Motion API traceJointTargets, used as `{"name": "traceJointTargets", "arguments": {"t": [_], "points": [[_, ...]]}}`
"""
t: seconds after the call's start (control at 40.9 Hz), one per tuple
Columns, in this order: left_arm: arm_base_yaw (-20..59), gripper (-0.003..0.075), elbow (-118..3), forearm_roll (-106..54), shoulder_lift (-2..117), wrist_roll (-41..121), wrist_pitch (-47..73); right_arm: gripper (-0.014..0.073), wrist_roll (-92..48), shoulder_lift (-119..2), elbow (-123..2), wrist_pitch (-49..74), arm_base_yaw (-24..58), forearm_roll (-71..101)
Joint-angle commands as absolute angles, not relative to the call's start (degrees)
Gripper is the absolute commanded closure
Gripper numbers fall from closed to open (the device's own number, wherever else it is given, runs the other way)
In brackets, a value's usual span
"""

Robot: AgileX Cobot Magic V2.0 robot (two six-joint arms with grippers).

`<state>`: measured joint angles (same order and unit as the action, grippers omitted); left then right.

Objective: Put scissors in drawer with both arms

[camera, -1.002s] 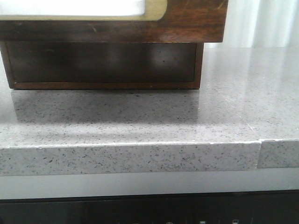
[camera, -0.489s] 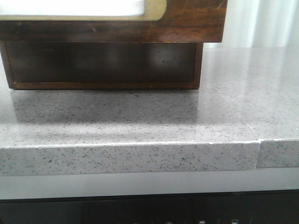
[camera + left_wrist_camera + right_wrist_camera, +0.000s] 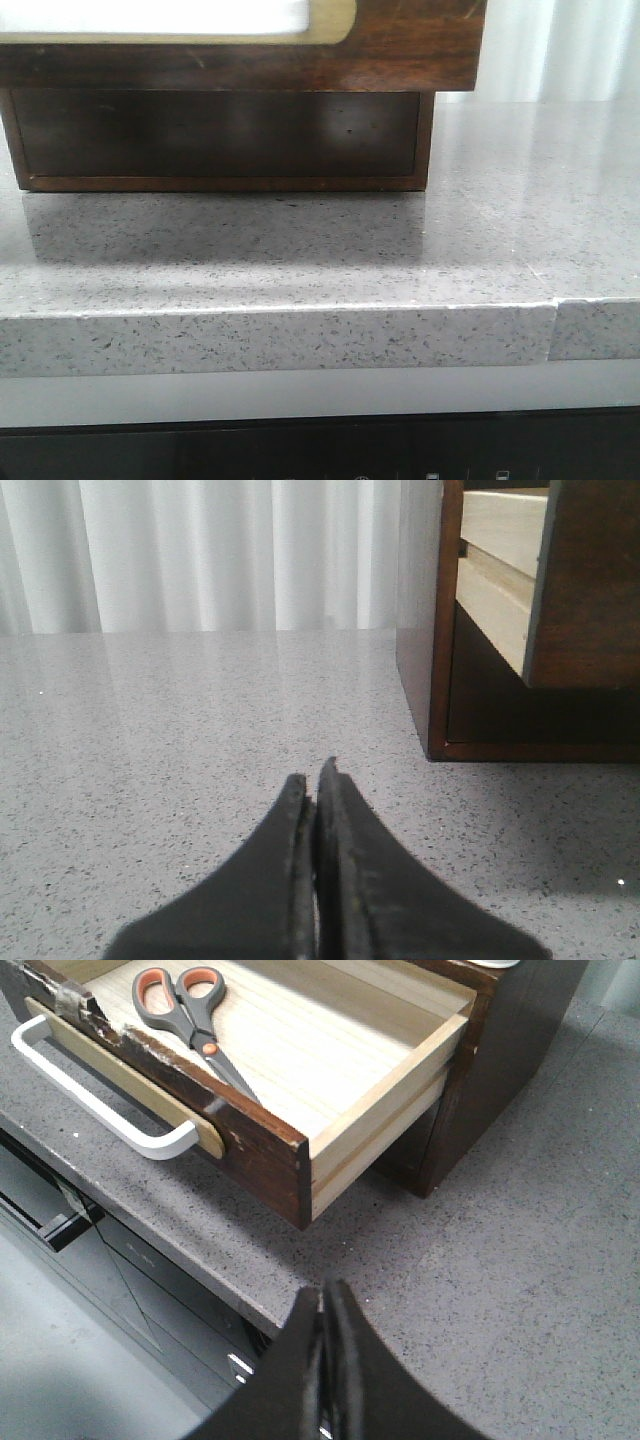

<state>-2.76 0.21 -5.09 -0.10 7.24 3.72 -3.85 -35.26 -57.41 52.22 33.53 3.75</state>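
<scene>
The scissors [image 3: 185, 1015] lie flat inside the pulled-out drawer [image 3: 270, 1145], grey handles with orange-lined loops toward its far end, blades pointing toward its near front corner. The drawer front [image 3: 400, 45] fills the top of the front view, reddish-brown with a pale gold-rimmed panel. In the left wrist view the drawer [image 3: 575, 590] sticks out of its cabinet. My right gripper [image 3: 325, 1295] is shut and empty, above the counter edge, apart from the drawer's corner. My left gripper [image 3: 313, 780] is shut and empty, low over the counter beside the cabinet. Neither gripper shows in the front view.
The dark wooden cabinet [image 3: 220, 140] stands on the grey speckled counter [image 3: 300, 260]. A white handle [image 3: 100, 1110] hangs on the drawer front. The counter's front edge [image 3: 280, 340] drops to a dark appliance panel [image 3: 320, 450]. White curtains [image 3: 200, 550] hang behind.
</scene>
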Motion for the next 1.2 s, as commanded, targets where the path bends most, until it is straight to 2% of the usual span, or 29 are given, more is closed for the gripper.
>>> {"name": "traceJointTargets", "arguments": {"t": [0.0, 0.269, 1.173], "points": [[-2.6, 0.0741, 1.6, -5.3, -1.3, 6.7, -1.3, 0.0662, -3.9, -35.4, -58.8, 47.8, 33.2, 4.1], [-1.3, 0.0741, 1.6, 2.7, -1.3, -1.4, -1.3, 0.0662, -3.9, -35.4, -58.8, 47.8, 33.2, 4.1], [1.3, 0.0741, 1.7, 0.0, -1.3, -1.4, -4.8, 0.0662, -3.9, -35.4, -58.8, 47.8, 33.2, 4.1]]}}
